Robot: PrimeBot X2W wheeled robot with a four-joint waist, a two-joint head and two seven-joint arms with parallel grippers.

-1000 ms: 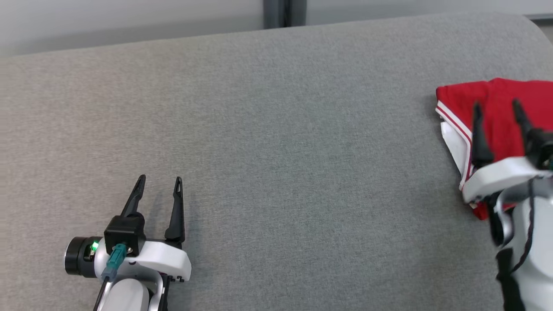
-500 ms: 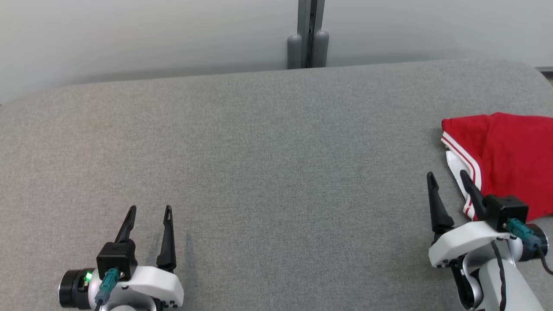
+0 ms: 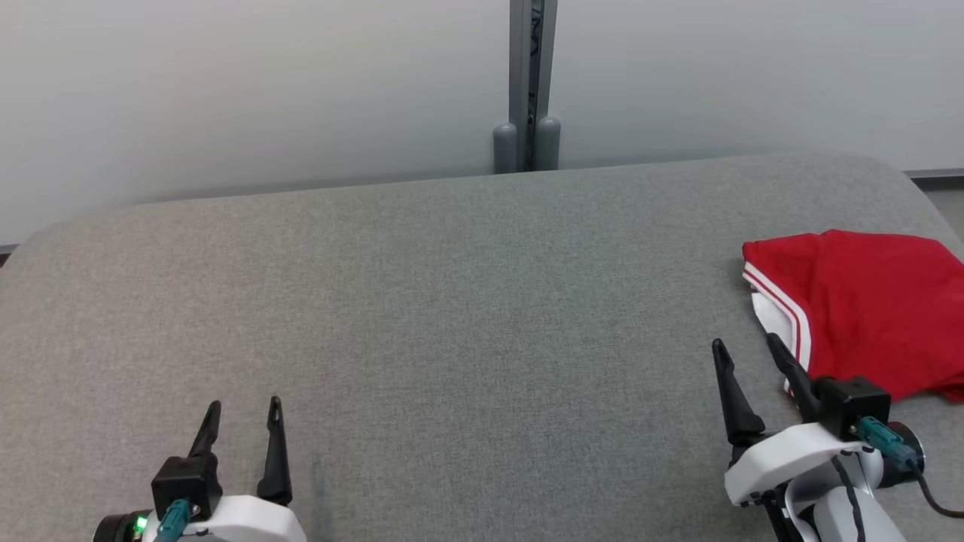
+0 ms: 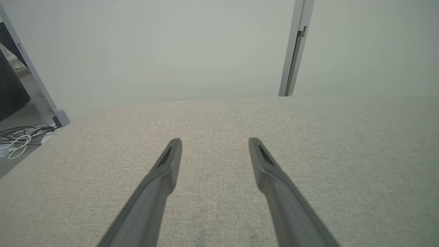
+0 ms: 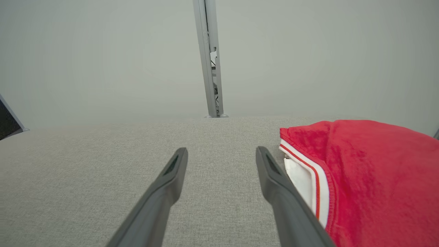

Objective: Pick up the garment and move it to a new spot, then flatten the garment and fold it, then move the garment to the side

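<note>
- The grey fabric surface (image 3: 452,316) spans the head view from 9 to 3 o'clock, with rounded corners at both far ends.
- A pale wall (image 3: 226,90) rises behind it, running from 10 to 2 o'clock.
- The red garment (image 3: 866,316) lies folded on the surface at 3 o'clock, close to the right-hand edge. A white band with a thin red stripe runs down the side facing 9 o'clock, and a white inner layer peeks out under it.
- The right gripper (image 3: 744,342) sits at 5 o'clock with its two dark fingers spread and nothing between them. They point toward 12 o'clock. In the right wrist view the right-hand finger runs just beside the garment's striped edge at 4 o'clock. I cannot tell whether it touches the cloth.
- The left gripper (image 3: 245,406) sits at 7 o'clock, well apart from the garment. Its fingers are also spread and hold nothing, over bare grey fabric.
- A grey post (image 3: 527,75) stands against the wall at 12 o'clock, meeting the far edge of the surface.
- White cables (image 4: 20,137) lie on the floor at 9 o'clock in the left wrist view, off the surface's edge.
</note>
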